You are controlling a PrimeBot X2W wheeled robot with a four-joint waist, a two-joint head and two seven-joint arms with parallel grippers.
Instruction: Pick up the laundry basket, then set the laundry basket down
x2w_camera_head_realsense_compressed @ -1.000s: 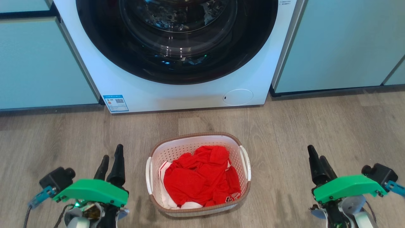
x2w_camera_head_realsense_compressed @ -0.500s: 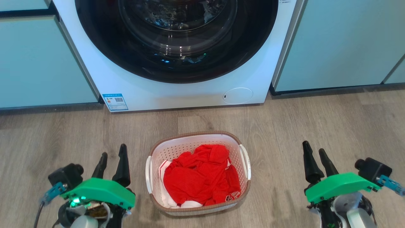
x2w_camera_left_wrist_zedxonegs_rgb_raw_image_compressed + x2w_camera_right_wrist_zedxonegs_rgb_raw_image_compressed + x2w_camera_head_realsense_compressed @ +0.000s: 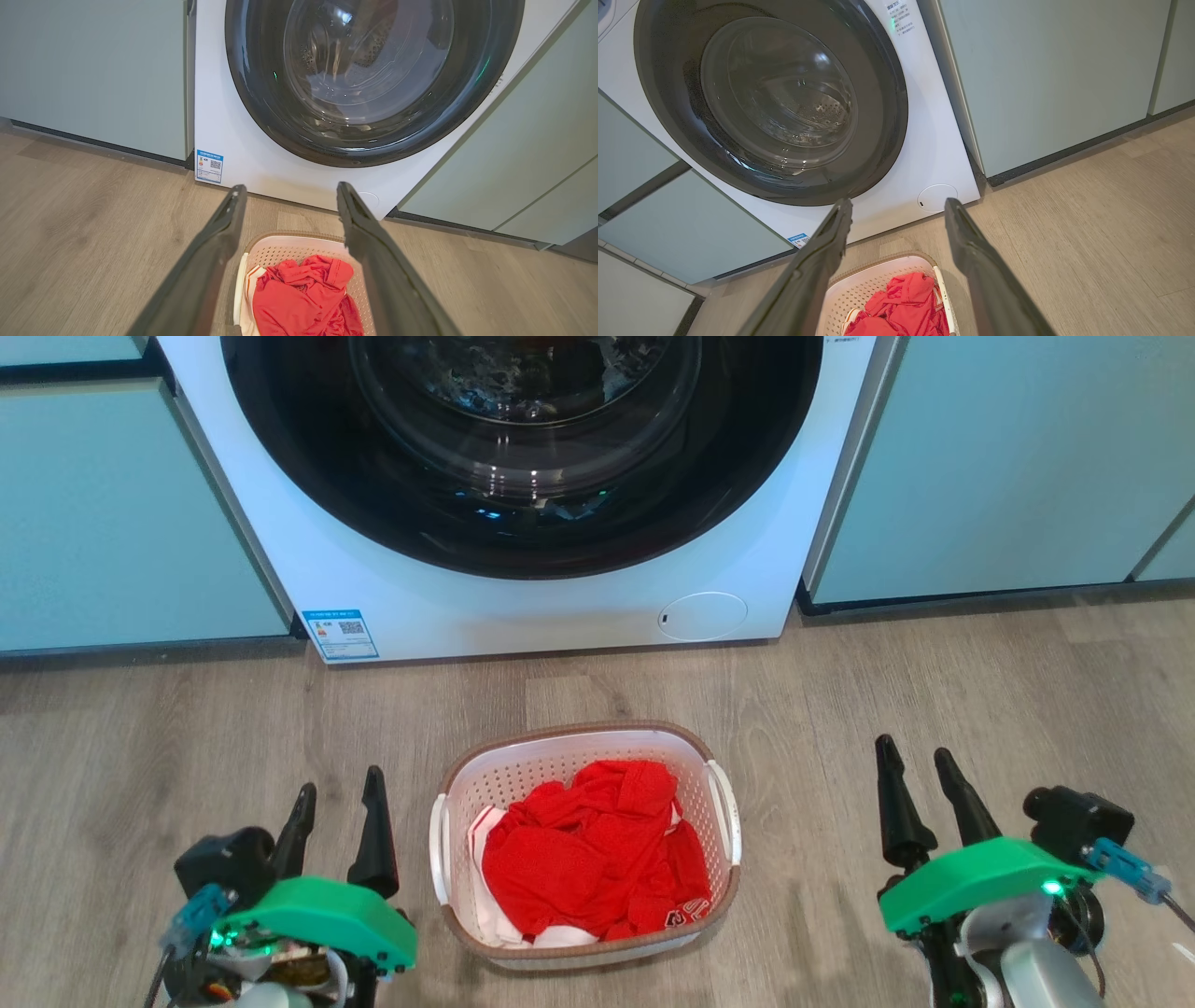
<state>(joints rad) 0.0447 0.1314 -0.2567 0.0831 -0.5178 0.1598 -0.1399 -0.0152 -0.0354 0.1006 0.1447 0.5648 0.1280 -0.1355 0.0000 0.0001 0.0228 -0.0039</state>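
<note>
1. My left gripper (image 3: 339, 786) has its fingers spread apart and holds nothing. It hangs just left of the basket, not touching it.
2. My right gripper (image 3: 914, 751) is parted too and empty, farther off on the basket's right.
3. The laundry basket (image 3: 571, 734) sits on the wood floor (image 3: 980, 691) between my arms. Red clothes (image 3: 588, 859) are heaped inside, with what may be a white piece underneath.
4. Beyond it stands the washing machine (image 3: 560, 616), between pale green cabinets (image 3: 1008, 476).

laundry basket (image 3: 523, 777) on floor (image 3: 934, 681), before washing machine (image 3: 523, 611)
</note>
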